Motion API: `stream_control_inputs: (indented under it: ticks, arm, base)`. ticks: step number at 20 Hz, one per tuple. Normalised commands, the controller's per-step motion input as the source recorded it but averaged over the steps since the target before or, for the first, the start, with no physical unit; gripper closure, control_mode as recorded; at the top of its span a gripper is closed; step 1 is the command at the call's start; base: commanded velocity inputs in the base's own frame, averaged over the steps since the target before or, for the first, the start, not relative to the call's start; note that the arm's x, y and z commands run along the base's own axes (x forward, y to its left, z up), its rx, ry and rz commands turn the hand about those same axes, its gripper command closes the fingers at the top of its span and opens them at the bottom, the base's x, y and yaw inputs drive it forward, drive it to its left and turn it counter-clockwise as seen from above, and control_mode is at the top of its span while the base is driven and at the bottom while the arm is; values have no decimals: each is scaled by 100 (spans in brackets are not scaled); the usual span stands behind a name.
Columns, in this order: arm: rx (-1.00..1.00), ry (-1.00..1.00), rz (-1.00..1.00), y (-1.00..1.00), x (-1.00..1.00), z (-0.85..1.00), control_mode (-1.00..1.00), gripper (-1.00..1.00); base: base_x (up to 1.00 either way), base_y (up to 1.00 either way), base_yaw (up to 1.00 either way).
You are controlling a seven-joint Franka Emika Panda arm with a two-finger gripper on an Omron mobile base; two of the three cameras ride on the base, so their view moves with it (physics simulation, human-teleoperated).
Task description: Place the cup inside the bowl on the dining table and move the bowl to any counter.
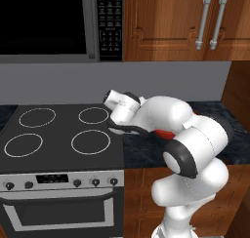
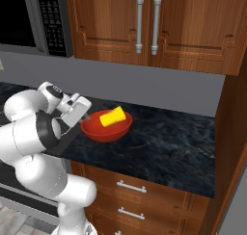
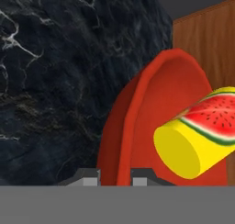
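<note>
Nearest the base, the white arm (image 2: 38,147) bends up and forward over the front edge of the surface (image 2: 164,142), a black stone top over reddish-brown drawers (image 2: 132,188). In the right base view the gripper (image 2: 85,117) reaches the near left rim of the red bowl (image 2: 108,130). In the hand view the two fingers (image 3: 90,178) stand close together with the bowl's rim (image 3: 123,145) passing between them, so they are clamped on that rim, one finger outside the wall and one inside.

The bowl sits on the black surface, just right of the stove (image 1: 58,134), and the left base view shows a sliver of red (image 1: 165,133) behind the arm's elbow. The yellow cup (image 2: 113,117) lies tilted on its side inside the bowl, resting against its inner wall with one end rising above the far rim. The hand view shows its flat yellow end (image 3: 176,152) turned toward the camera and a watermelon picture (image 3: 211,115) on its side.

Farther back, the grey wall runs behind the surface. Above it hang wooden cabinets (image 2: 159,22) with paired metal handles (image 2: 147,23), and a black microwave (image 1: 58,22) sits over the stove.
</note>
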Motion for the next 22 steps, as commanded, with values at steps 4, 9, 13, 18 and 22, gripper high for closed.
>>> stream_control_inputs:
  ticks: [4,9,13,18,22]
  arm:
    - [0,0,0,0,42,-15,-100,100]
    - [0,0,0,0,39,-17,-100,100]
    - [0,0,0,0,19,-22,-100,100]
    - [0,0,0,0,1,-21,-100,100]
    - [0,0,0,0,0,-14,-100,100]
  base:
    - [0,0,0]
    - [0,0,0]
    - [0,0,0]
    - [0,0,0]
    - [0,0,0]
